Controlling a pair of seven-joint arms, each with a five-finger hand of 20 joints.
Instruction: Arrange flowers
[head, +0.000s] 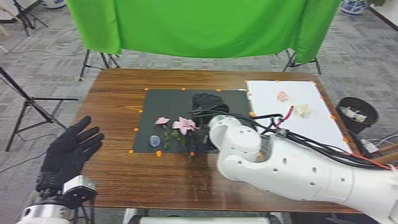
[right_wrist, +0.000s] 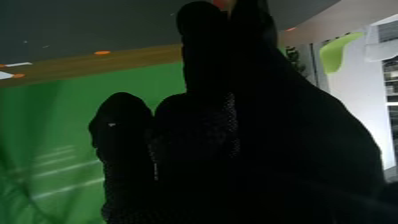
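Beside the table (head: 151, 182), bin (head: 365, 128) with white scraps (head: 354, 115), left robot hand (head: 67, 152) spread, right robot hand (head: 210, 102), grip unclear

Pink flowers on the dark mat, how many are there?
2: a small one toward the left of the dark mat, and a bigger one just right of the small one. More may be hidden behind the right hand.

the right arm (head: 293, 172) hides the near part of the white sheet (head: 293, 125); the green cloth (head: 209, 25) is cut off at the far side; the pale thing (head: 303, 111) on the sheet is too blurred to name; beyond the right hand (head: 210, 102), in the right wrist view, a reddish scrap (right_wrist: 222, 4) is mostly hidden
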